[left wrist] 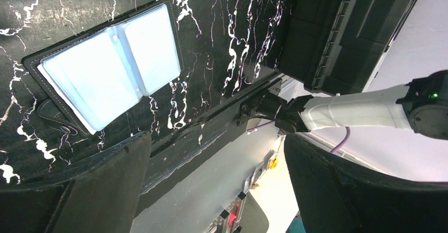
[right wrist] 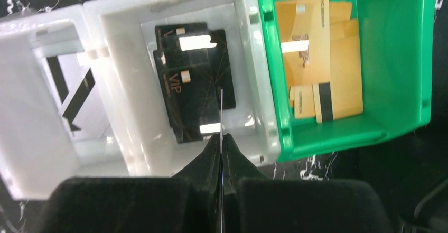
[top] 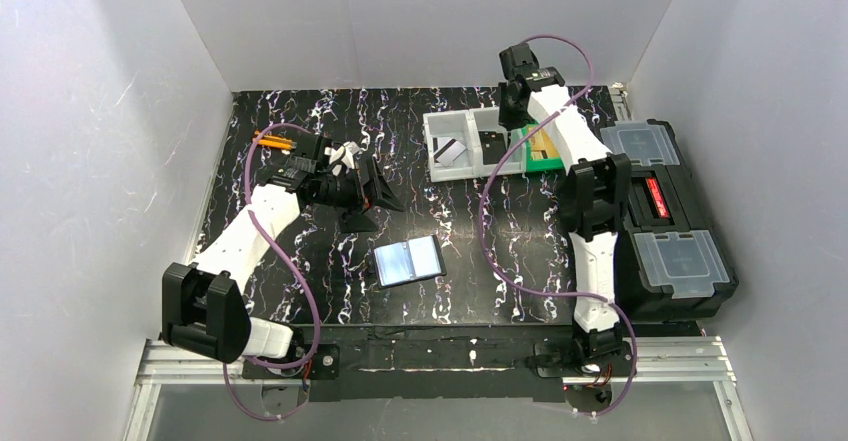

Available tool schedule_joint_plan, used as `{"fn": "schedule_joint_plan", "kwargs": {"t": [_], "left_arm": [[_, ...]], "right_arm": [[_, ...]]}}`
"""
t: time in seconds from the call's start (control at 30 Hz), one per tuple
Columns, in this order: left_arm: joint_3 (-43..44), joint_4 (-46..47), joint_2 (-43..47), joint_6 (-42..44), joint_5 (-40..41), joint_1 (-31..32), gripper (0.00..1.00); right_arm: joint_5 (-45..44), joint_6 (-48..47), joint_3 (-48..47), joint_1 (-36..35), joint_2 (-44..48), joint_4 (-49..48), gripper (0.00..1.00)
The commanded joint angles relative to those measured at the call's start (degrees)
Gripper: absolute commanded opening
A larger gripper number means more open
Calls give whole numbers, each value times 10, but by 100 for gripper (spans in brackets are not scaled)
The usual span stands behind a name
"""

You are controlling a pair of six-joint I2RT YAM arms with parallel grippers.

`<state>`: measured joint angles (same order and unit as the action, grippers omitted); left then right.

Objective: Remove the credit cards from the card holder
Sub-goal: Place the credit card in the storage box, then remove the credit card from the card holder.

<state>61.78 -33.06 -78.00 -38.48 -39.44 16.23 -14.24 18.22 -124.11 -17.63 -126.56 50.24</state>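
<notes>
Black marbled bench (top: 450, 301) carries the black folding card holder (top: 408, 261), lying open, glossy blue-grey inside. The left claw (top: 372, 204) gapes wide near it, empty. The right claw (right wrist: 222, 139) pinches a thin card (right wrist: 222, 109) edge-on above the white plastic tray (right wrist: 132, 156) of black cards (right wrist: 193, 80).

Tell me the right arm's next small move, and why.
Probably open the right claw. It is shut on a thin card, seen edge-on, which hangs over the middle white compartment, where black cards lie. Releasing it there should drop it in with them.
</notes>
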Motion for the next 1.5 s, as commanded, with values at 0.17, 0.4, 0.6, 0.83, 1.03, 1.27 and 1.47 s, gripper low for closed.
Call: {"fn": "schedule_joint_plan", "kwargs": {"t": [0.17,0.4,0.6,0.83,1.03,1.27,1.47], "left_arm": [[13,-20,22,24,-20,-2,96],[15,-21,14,24,-17,-2,96],[12,-22,9,24,-13,-2,96],[7,-22,-1,21,25,12,96],[14,-27,-11,19,110,54,96],[61,-48,-80,23,236,162,93],[111,-65,-162,40,317,236,87]], "right_arm": [[-56,-41,-90,-3,-65,-13,1],[-36,-31,-132,-15,-66,5,38],[0,2,-121,-19,-22,15,48],[58,58,-53,-21,71,26,71],[95,96,101,-22,188,-12,98],[115,130,292,-22,319,-77,98],[137,152,409,-5,395,-105,98]]}}
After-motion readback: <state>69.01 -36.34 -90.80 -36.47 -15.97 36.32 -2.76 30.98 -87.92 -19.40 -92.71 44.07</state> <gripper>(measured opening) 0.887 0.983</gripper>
